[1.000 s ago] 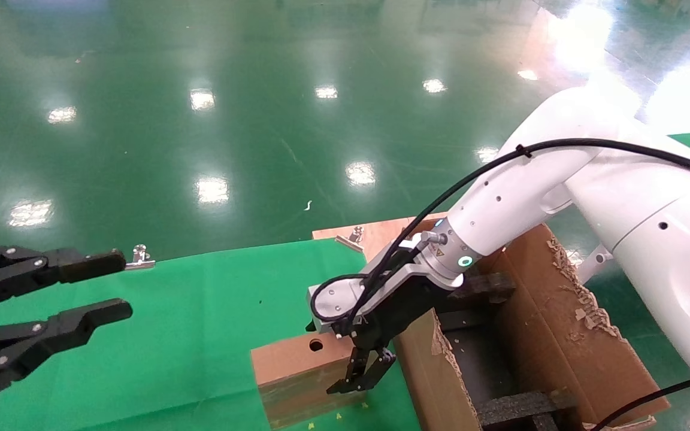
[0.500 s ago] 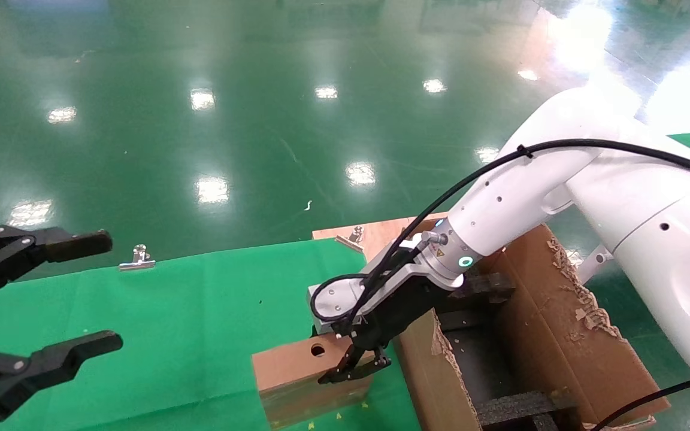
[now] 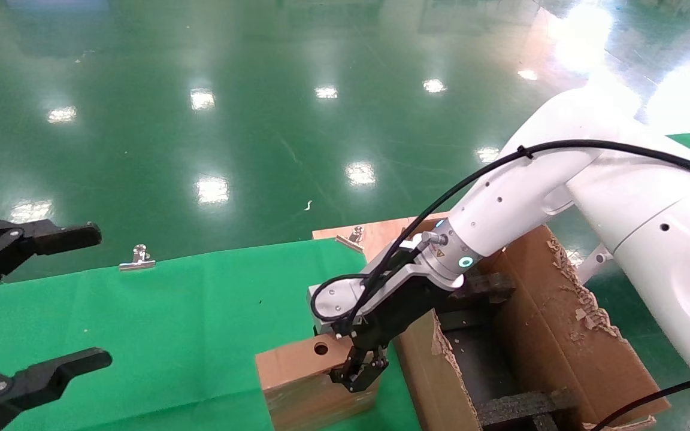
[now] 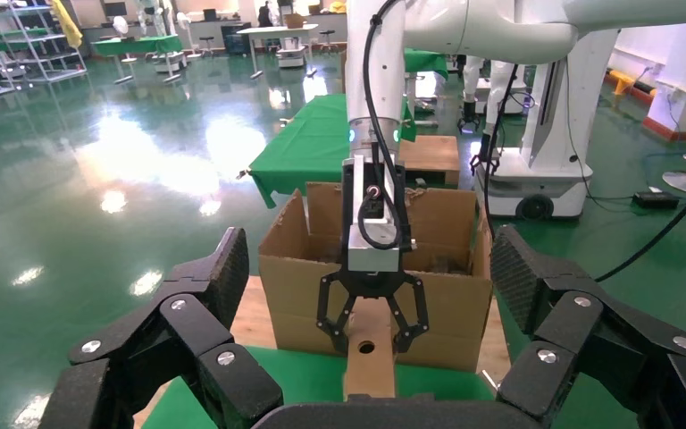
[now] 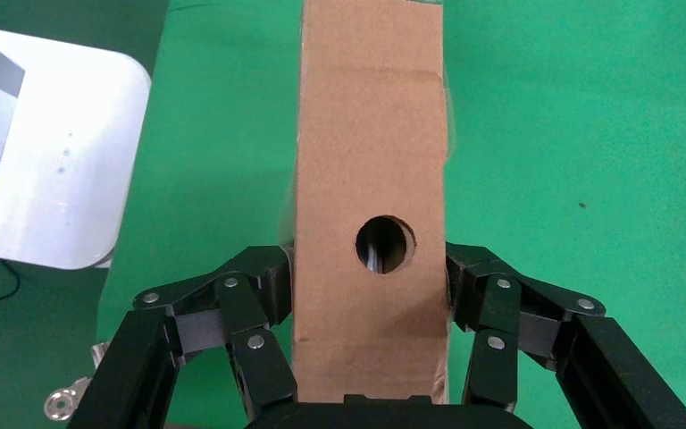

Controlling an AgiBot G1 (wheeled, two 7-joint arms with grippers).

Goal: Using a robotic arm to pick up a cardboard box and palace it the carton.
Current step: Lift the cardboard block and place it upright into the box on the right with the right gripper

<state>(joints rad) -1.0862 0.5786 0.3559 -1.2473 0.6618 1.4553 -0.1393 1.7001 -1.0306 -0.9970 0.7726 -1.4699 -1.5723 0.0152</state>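
Observation:
The small brown cardboard box point(image 3: 297, 368) with a round hole stands on the green cloth next to the carton. It also shows in the right wrist view point(image 5: 371, 134) and the left wrist view point(image 4: 368, 362). The white robotic arm point(image 3: 513, 191) reaches down to it. My right gripper point(image 3: 360, 376) is closing on the box's end nearest the carton, with fingers point(image 5: 268, 286) pressed on both side faces just by the hole. The large torn-flapped carton point(image 3: 554, 323) with black foam inside stands open at the right. My left gripper point(image 3: 84, 296) is open and empty at the far left.
The green cloth point(image 3: 201, 311) covers the table. A metal clip point(image 3: 137, 258) sits at its far edge, and another clip point(image 3: 354, 233) is on a bare wooden board point(image 3: 381, 230) behind the carton. Glossy green floor lies beyond.
My right gripper's fingers are closing onto the cardboard box, which shifted slightly toward the carton. My left gripper has opened wider.

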